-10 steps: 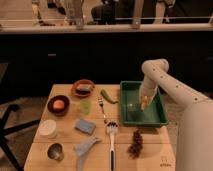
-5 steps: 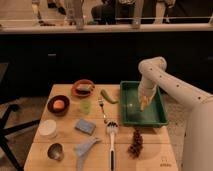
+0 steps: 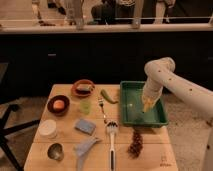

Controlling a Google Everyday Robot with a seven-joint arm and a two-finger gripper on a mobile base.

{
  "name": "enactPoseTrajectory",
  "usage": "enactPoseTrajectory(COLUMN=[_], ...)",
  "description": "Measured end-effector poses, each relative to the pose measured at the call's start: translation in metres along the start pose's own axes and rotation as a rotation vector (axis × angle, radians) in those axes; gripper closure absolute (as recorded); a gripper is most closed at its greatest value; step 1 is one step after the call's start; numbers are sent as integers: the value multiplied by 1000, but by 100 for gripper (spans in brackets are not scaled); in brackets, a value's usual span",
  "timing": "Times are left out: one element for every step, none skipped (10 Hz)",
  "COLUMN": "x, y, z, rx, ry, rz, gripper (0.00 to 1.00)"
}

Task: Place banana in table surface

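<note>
The gripper hangs above the green tray, toward its 3 o'clock wall, fingers clenched on the banana (only a pale yellow sliver shows at the tip). The tray sits at 3 o'clock on the table surface. A green pepper lies just at the tray's 9 o'clock.

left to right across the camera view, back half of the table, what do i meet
dark bowl → small green cup → green pepper → green tray, with the gripper above its right half
</note>
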Motion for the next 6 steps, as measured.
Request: enactPoseTrajectory(x=[-9, -15, -27, -30, -31, -31], y=[11, 18, 30, 37, 34, 31], z=[-5, -7, -7, -6, -6, -6], rx=[13, 21, 25, 26, 29, 35], ry=[6, 8, 1, 1, 0, -1], rz=[25, 40, 53, 62, 59, 56], gripper=[100, 100, 100, 100, 100, 100])
